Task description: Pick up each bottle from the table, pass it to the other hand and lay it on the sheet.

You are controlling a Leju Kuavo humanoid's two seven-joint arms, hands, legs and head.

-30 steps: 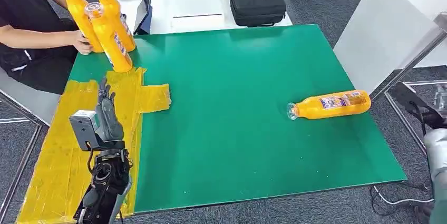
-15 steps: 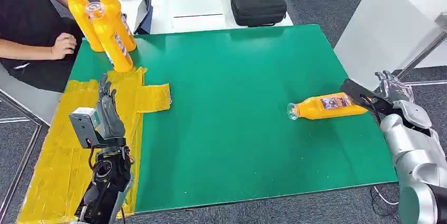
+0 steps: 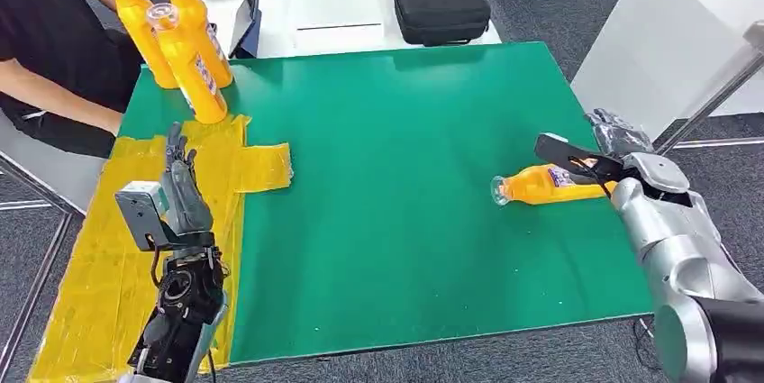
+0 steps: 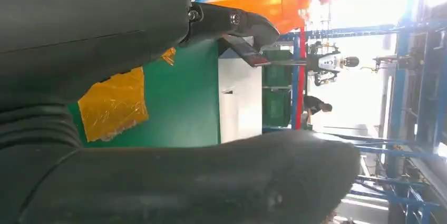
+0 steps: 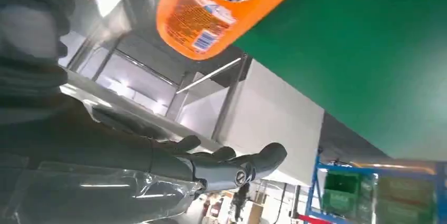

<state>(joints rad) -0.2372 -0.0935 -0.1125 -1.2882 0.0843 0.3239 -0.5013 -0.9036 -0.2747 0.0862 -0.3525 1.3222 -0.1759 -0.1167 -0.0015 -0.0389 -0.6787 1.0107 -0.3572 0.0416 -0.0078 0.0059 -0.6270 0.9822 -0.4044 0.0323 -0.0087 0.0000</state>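
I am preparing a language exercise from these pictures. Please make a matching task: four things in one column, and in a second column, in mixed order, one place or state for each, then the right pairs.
Things:
1. lying bottle
2. three bottles
3. left hand
4. black case

Places or states:
A. on the white table behind the green one
B. above the yellow sheet, holding nothing
C. on its side on the green table, by the right hand
D. upright at the far left corner

Pairs: 1-C, 2-D, 3-B, 4-A
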